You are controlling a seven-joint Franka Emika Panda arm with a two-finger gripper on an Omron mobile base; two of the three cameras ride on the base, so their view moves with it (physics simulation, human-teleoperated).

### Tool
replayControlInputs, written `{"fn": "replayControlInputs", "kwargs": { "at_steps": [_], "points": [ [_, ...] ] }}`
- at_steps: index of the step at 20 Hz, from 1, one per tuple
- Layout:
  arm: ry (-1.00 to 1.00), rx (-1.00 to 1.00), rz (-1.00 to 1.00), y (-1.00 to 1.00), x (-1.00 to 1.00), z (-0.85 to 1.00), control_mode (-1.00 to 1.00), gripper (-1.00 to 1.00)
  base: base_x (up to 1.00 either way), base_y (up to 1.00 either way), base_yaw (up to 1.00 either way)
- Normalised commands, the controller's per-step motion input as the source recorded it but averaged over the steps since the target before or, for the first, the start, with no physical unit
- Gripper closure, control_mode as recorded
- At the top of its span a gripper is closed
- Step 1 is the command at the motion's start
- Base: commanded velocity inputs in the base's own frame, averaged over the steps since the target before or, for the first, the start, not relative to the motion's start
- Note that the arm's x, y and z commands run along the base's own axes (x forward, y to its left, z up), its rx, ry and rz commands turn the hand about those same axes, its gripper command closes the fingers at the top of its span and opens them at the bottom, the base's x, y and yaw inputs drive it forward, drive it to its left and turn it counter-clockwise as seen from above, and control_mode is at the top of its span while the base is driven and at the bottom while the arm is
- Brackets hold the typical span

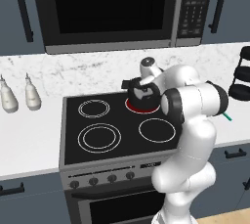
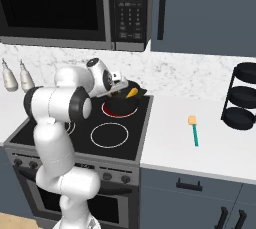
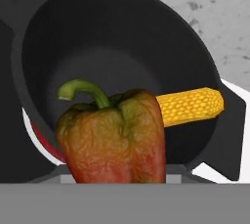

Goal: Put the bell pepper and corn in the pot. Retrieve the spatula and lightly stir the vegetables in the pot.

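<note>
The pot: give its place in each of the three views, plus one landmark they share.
Left base view: the pot sits on the back right burner, partly hidden behind the arm.
Right base view: the pot is on the glowing red burner, just right of the hand, with the corn leaning on its rim.
Hand view: the pot spans the upper frame, behind the bell pepper.
Shared landmark: the red burner ring beneath it.

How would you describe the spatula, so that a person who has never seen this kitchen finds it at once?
Start at the black stove, then move to the white counter on its right side. The spatula lies flat there, alone, between the stove and a black tiered rack. Its thin green handle and small orange blade set it apart from the dark things around it.
</note>
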Motion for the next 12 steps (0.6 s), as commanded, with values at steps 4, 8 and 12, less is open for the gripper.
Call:
{"fn": "replayControlInputs", "kwargs": {
  "at_steps": [4, 8, 12],
  "points": [
    [0.0, 0.0, -0.02, -0.01, 0.18, -0.03, -1.0, 1.0, 0.0, 0.0, 0.0],
    [0.0, 0.0, -0.04, -0.01, 0.08, -0.02, -1.0, -1.0, 0.0, 0.0, 0.0],
    [-0.01, 0.0, -0.07, -0.06, 0.08, 0.0, -1.0, -1.0, 0.0, 0.0, 0.0]
  ]
}}
